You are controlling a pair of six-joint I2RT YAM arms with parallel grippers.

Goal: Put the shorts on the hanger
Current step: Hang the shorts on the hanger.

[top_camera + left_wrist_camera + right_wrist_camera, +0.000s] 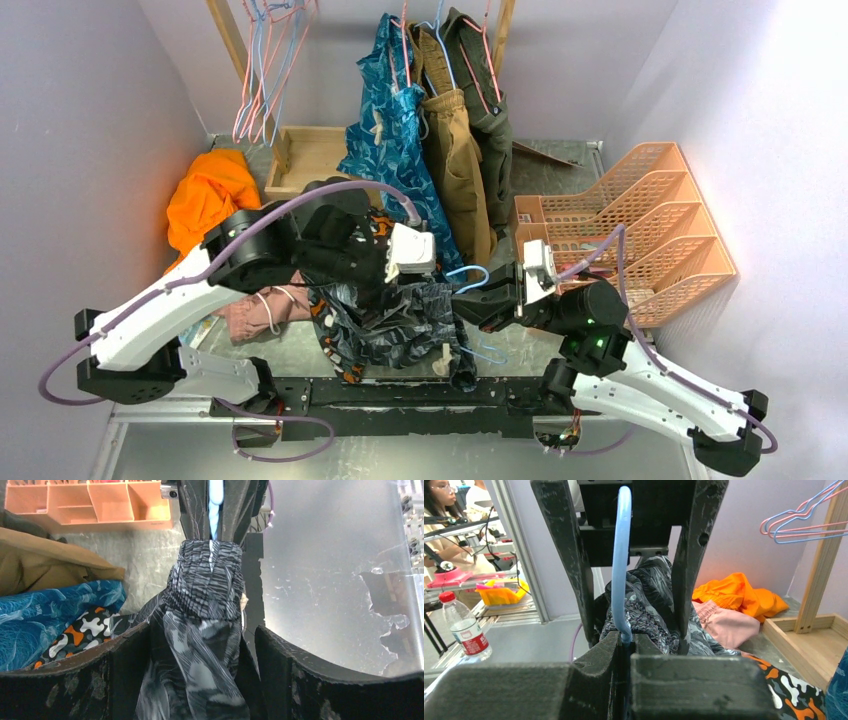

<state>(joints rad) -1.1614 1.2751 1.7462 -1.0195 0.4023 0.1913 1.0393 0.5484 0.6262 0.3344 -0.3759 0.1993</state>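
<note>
The shorts (400, 320), dark with a grey-white streaky print, lie bunched between the two arms. Their elastic waist (205, 590) is gathered around the light-blue wire hanger (620, 555). My right gripper (626, 645) is shut on the hanger's wire near its hook, and the hook's curl (468, 273) shows in the top view. My left gripper (200, 680) faces the right one. Its jaws stand wide on either side of a hanging fold of the shorts, with a dark gap on the right side. In the right wrist view the left gripper's fingers (566, 565) flank the hanger.
Teal-blue shorts (390, 130), a tan garment (455, 160) and an olive one (490, 110) hang at the back. Orange cloth (205, 195) and pink cloth (255, 310) lie left. Blotchy black-orange-white shorts (85, 632) lie under the dark ones. A peach file rack (640, 230) stands right.
</note>
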